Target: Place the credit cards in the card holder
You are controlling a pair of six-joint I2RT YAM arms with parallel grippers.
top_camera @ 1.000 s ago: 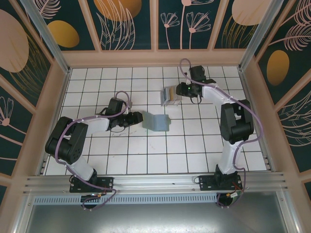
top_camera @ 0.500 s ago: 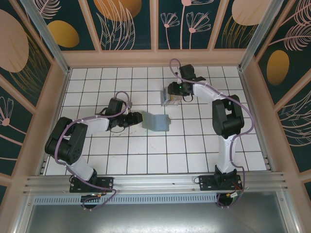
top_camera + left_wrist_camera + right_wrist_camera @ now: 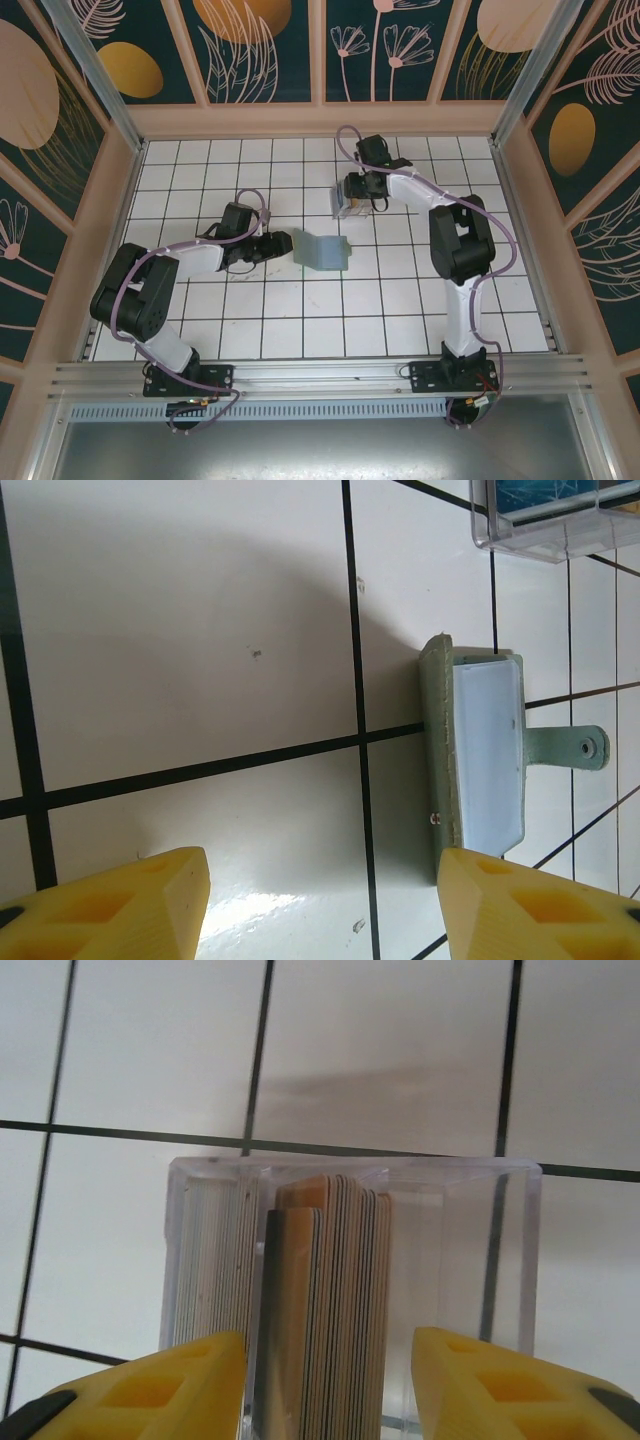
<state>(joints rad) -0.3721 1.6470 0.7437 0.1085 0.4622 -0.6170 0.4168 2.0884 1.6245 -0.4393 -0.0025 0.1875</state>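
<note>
The credit cards point(image 3: 335, 1290) stand on edge in a clear plastic box point(image 3: 505, 1250), with a whitish bunch point(image 3: 210, 1260) beside a tan and dark bunch. My right gripper point(image 3: 330, 1400) hovers over that box point(image 3: 343, 208), open, one yellow finger on each side of the cards, gripping nothing. The card holder point(image 3: 322, 250) lies half unfolded at mid-table, sage green outside and pale bluish inside point(image 3: 487, 750). My left gripper point(image 3: 283, 247) rests low just left of it, open, with bare tile between its fingers point(image 3: 150, 905). The holder's edge sits just ahead of the right fingertip.
The white tiled floor point(image 3: 300, 310) is ringed by wooden walls. The clear box point(image 3: 545, 520) stands about one tile beyond the holder. The holder's strap tab point(image 3: 570, 748) sticks out on its far side.
My right arm has moved slightly left, lowering its gripper over the clear box, and its jaws have widened slightly. The left arm and the holder have not moved.
</note>
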